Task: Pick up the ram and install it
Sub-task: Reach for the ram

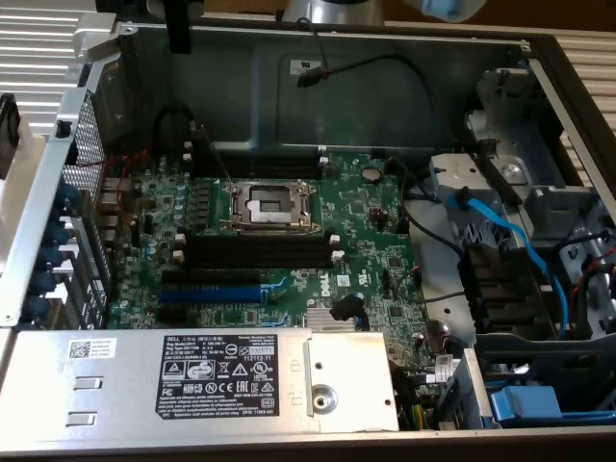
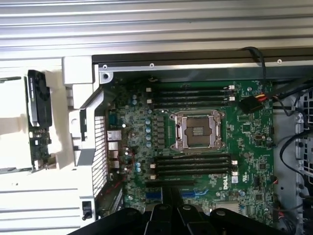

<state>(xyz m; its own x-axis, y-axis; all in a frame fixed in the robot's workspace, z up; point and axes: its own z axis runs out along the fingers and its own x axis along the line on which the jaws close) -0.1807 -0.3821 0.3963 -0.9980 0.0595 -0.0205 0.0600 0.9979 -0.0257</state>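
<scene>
Installation not begun: the ram (image 2: 39,115) rests in its white holder (image 2: 12,129) outside the case. Your gripper (image 2: 173,216), clenched empty, hangs over the motherboard's empty black slots (image 2: 191,164).

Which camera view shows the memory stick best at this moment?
The wrist view. There the memory stick shows along its whole length, in the white holder outside the computer case. The exterior view gives just what seems to be its dark end at that view's left edge, cut off by the picture.
</scene>
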